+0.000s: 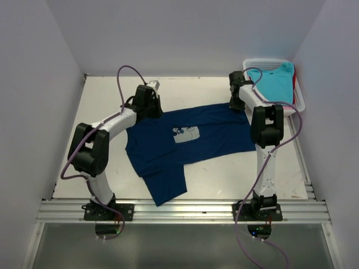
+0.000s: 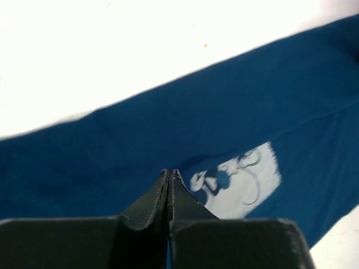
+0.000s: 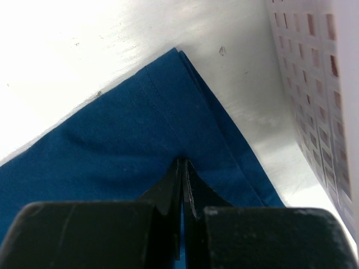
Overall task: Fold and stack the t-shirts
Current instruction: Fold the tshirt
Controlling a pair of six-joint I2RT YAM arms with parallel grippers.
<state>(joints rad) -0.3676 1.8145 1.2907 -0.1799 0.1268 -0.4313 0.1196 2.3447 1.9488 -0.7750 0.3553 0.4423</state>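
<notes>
Just 1 navy tee (image 1: 185,143), 1 turq. tee (image 1: 275,84), 1 red cloth

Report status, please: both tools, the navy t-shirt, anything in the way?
Left tool shut, tip over navy t-shirt beside its print. Right tool shut at a hem corner; grip unclear. Shirt lies partly folded. White basket with turquoise t-shirt stands aside.

Pale lilac-grey walls close in the scene: a back wall (image 1: 179,33), a left wall (image 1: 28,112) and a right wall (image 1: 336,112). Between them lies a white worktop (image 1: 190,92), faintly scuffed, glaring under bright, even light. An aluminium rail (image 1: 185,210) edges its near side, and a dull grey floor (image 1: 179,246) shows below.
</notes>
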